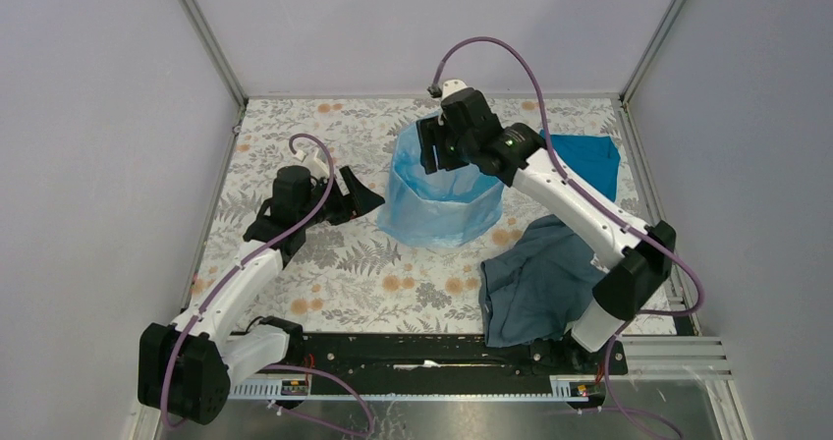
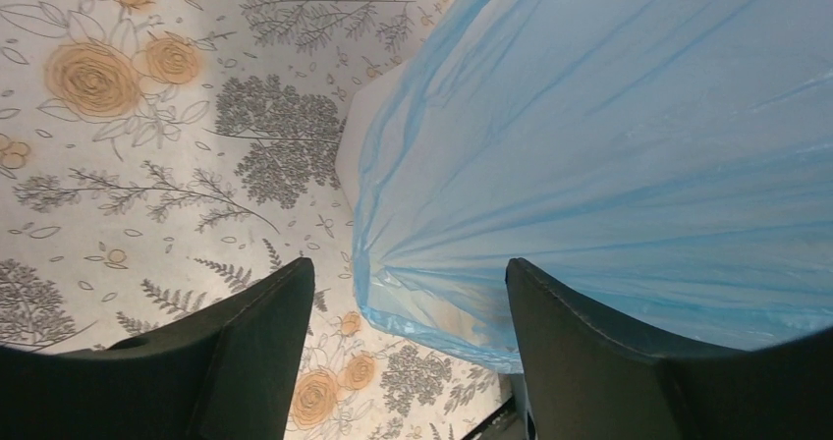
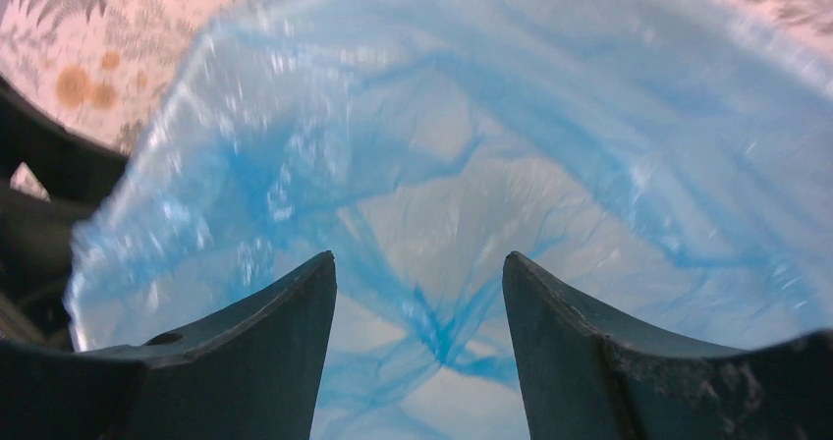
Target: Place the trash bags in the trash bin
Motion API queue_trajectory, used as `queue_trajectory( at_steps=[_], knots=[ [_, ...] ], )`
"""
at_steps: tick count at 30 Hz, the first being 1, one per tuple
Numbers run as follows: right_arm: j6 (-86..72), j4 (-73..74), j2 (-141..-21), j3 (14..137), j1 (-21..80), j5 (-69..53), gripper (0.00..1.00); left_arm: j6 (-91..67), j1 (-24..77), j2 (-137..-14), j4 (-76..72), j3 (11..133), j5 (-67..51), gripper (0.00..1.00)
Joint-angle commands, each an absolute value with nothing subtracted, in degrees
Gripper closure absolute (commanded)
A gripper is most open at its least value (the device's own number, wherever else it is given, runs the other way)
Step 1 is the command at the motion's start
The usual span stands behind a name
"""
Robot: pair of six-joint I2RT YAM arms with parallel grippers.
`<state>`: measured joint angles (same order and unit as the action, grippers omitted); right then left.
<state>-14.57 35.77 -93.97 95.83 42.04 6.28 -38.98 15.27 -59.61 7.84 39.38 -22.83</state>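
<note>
The trash bin [image 2: 356, 140] stands mid-table. The light-blue trash bag [image 1: 439, 202] is draped over it, lining the inside and hanging down the outside. Only a strip of white wall shows in the left wrist view, above the bag's loose hem [image 2: 447, 324]. My left gripper [image 1: 360, 201] is open just left of the bin, and in its own view [image 2: 411, 263] the hem lies between the fingers untouched. My right gripper [image 1: 430, 151] hovers open over the far rim. Its view [image 3: 419, 255] looks down into the lined bin, with nothing between the fingers.
A teal-blue cloth [image 1: 587, 161] lies at the back right. A dark grey-blue cloth [image 1: 535, 283] lies beside the right arm's base. The floral table cover [image 1: 324, 273] is fenced by grey walls on three sides.
</note>
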Motion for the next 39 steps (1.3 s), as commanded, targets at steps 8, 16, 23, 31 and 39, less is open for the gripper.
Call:
queue_trajectory(
  at_steps=[8, 16, 23, 31, 39],
  knots=[
    [-15.91, 28.15, -108.32, 108.25, 42.36, 9.15, 0.19, -41.36, 15.08, -57.05, 3.9, 37.58, -25.01, 0.13],
    [-12.07, 31.11, -95.52, 90.58, 42.36, 11.18, 0.08, -42.69, 15.06, -56.58, 1.0, 37.06, -25.84, 0.11],
    [-11.98, 34.27, -97.12, 87.39, 42.36, 9.17, 0.04, -43.53, 16.08, -57.63, -0.51, 38.25, -27.39, 0.11],
    [-14.79, 24.68, -101.09, 80.84, 42.5, 8.49, 0.0, -42.19, 16.12, -54.84, 3.71, 38.44, -25.98, 0.1],
    [-16.39, 17.19, -105.17, 77.42, 42.45, 9.06, 0.0, -41.37, 16.1, -53.75, 5.53, 39.08, -25.22, 0.09]
  ],
)
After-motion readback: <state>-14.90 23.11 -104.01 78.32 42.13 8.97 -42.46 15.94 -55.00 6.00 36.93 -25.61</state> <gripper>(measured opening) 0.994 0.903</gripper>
